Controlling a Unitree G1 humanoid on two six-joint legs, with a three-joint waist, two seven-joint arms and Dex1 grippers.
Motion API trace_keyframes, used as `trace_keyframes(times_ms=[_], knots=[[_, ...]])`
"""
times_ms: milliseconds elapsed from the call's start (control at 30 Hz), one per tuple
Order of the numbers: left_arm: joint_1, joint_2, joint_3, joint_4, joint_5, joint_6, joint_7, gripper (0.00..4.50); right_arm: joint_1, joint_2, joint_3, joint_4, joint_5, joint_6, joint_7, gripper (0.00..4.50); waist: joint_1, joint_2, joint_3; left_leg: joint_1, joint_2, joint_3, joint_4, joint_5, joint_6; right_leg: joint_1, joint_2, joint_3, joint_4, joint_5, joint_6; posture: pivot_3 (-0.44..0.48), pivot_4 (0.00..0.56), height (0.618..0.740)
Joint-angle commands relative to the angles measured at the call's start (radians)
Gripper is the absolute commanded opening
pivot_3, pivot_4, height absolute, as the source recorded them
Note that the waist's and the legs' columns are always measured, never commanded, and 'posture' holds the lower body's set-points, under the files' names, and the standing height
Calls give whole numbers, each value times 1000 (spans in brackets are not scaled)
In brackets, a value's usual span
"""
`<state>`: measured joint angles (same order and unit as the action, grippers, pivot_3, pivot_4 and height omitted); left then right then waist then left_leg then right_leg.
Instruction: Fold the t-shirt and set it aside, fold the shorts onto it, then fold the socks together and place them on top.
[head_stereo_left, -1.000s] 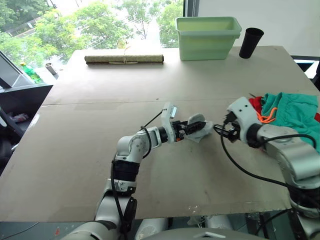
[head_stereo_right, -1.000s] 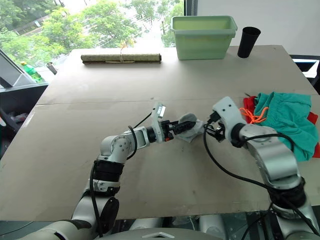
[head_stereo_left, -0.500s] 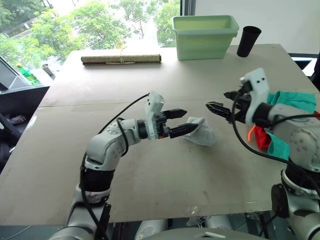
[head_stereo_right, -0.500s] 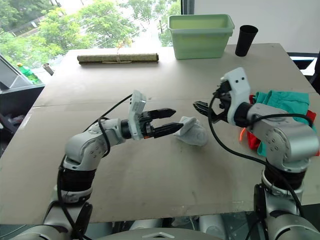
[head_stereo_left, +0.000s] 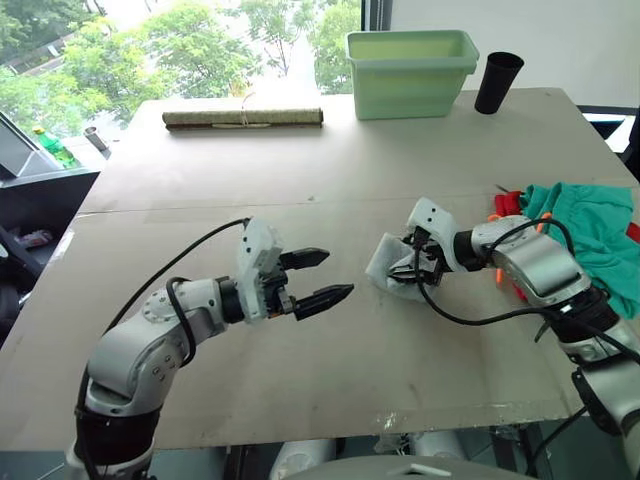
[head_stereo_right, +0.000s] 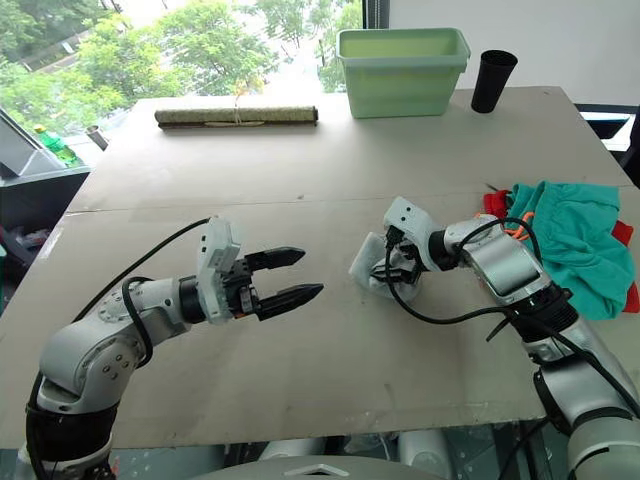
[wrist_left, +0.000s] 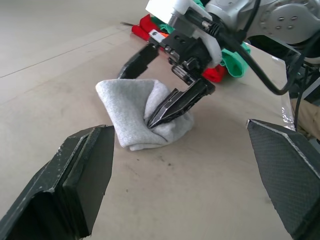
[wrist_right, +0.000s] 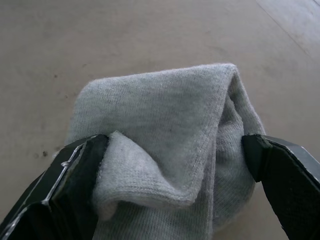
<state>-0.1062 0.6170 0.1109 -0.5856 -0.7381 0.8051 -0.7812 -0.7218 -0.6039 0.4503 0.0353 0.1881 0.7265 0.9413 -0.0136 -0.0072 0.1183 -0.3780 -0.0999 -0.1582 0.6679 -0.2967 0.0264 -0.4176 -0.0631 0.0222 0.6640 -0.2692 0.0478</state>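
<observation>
The right gripper (wrist_left: 172, 85) has its fingers spread around the bunched socks (head_stereo_left: 388, 268) on the counter (head_stereo_left: 300, 180), touching both sides. The left gripper (head_stereo_left: 322, 279), beside the socks, gapes empty.

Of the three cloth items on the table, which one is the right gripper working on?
The socks: the small pale grey bundle lying apart near the table's middle, straddled by the right gripper. The teal shorts and red t-shirt lie piled at the right edge.
</observation>
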Motion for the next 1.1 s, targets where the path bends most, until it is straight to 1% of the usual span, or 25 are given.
trace_keyframes(times_ms=[33,67,133,167,200,233,267,300,333,367,433,467,500,633,667,700,733,767,800,833,867,900,933,967,1100], knots=[[30,31,31,-69,-24,-14,5,4500,-9,-6,57,97,-73,-75,57,4437,1,0,0,0,0,0,0,0,0,0,0,0,0,0,0,0,150,740],[38,41,35,-73,-25,-18,1,4500,-11,1,62,119,-77,-84,74,4437,1,0,0,0,0,0,0,0,0,1,0,0,0,0,0,0,150,740],[41,64,36,-76,-15,-33,-8,4500,-12,5,79,162,-88,-107,115,3934,3,0,0,2,0,-1,0,0,0,3,0,-1,-1,0,0,0,150,740],[44,78,37,-73,-11,-44,-19,4500,-13,10,81,189,-97,-118,120,3515,3,0,0,2,0,-1,0,0,0,3,0,-2,-1,0,0,0,150,740],[44,87,38,-65,-7,-52,-26,4500,-14,10,82,210,-103,-125,129,3398,3,0,0,2,0,-1,0,0,0,3,0,-2,-1,0,0,0,150,740],[44,94,35,-58,-1,-60,-32,4500,-13,6,82,223,-108,-135,135,2865,3,0,0,2,0,-1,0,0,0,4,0,-2,-1,0,0,0,150,740],[43,97,31,-52,2,-66,-35,4500,-11,2,80,232,-113,-143,138,2583,4,0,0,3,0,-1,0,0,0,4,0,-1,-1,0,0,0,150,740],[40,98,25,-48,2,-70,-33,4500,-8,-2,74,239,-118,-151,138,2202,5,0,0,4,0,-1,0,0,0,5,0,-1,-1,0,0,0,150,740],[37,97,19,-45,3,-74,-32,4500,-6,-5,67,244,-122,-158,137,1687,6,0,0,5,0,-1,0,0,0,6,0,-2,-1,0,0,0,150,740],[34,96,14,-42,4,-78,-31,4500,-4,-8,61,248,-124,-163,137,1325,6,0,-1,5,0,-1,0,0,0,7,0,-1,-1,0,0,0,150,740],[24,89,3,-33,7,-85,-28,4500,1,-11,35,245,-113,-152,134,421,8,0,-1,5,0,-1,0,0,0,7,0,-1,-1,0,0,0,150,740],[21,86,-1,-30,8,-87,-26,4500,4,-11,24,240,-108,-147,134,40,10,-1,-1,5,0,-1,0,0,0,7,0,-1,-1,0,0,0,150,740],[19,84,-6,-29,9,-89,-25,4500,10,-14,13,229,-101,-141,138,13,12,0,-1,5,0,-1,0,0,0,7,0,-1,-1,0,0,0,150,740],[18,81,-15,-22,12,-99,-27,4500,42,-26,-34,156,-91,-147,126,13,23,0,0,5,0,-1,0,0,0,7,-1,-1,-1,0,0,0,150,740],[17,81,-16,-17,12,-101,-27,4500,45,-22,-61,137,-70,-119,121,464,25,0,0,5,0,-1,0,0,0,7,-1,-1,-1,0,0,0,150,740],[17,81,-17,-13,12,-102,-28,4500,51,-27,-77,108,-47,-93,135,1007,28,0,0,5,0,-1,0,0,0,7,-1,-1,-1,0,0,0,150,740],[16,81,-19,-11,11,-104,-28,4500,59,-31,-97,74,-24,-59,141,1373,30,0,0,5,0,-1,0,0,0,7,-1,-1,-1,0,0,0,150,740],[16,82,-21,-9,10,-105,-29,4500,67,-35,-110,45,-9,-33,145,2035,30,1,0,5,-1,-1,0,0,0,7,-1,-1,-2,0,0,0,150,740],[15,82,-24,-4,12,-107,-30,4500,74,-41,-123,15,1,-14,144,2379,30,1,1,5,-1,-1,0,0,0,7,-1,-1,-2,0,0,0,150,740],[14,83,-26,-1,13,-110,-31,4500,78,-45,-132,-5,6,1,140,2820,29,1,1,5,-1,-1,0,0,0,7,-1,-1,-2,0,0,0,150,740],[13,84,-28,2,13,-112,-32,4500,81,-47,-140,-19,11,14,136,3415,28,1,1,5,-1,-1,-1,0,0,6,-1,-1,-2,0,0,0,150,740],[13,84,-29,6,14,-115,-33,4500,81,-50,-152,-36,20,32,135,3702,26,1,1,5,0,-1,-1,0,0,6,-1,-1,-2,0,0,0,150,740],[12,86,-30,9,15,-117,-34,4500,78,-54,-167,-56,33,53,133,4271,24,2,1,5,0,-1,-1,0,0,6,0,0,-2,0,0,0,150,740],[12,87,-30,11,15,-118,-34,4500,75,-56,-177,-70,43,69,132,4398,22,2,2,5,0,-1,-2,0,0,5,0,0,-2,0,0,0,150,740],[11,87,-35,11,16,-120,-33,4500,31,-55,-256,-133,122,178,122,4398,21,4,4,5,0,-1,-3,0,0,5,0,0,-2,0,0,0,150,740]])
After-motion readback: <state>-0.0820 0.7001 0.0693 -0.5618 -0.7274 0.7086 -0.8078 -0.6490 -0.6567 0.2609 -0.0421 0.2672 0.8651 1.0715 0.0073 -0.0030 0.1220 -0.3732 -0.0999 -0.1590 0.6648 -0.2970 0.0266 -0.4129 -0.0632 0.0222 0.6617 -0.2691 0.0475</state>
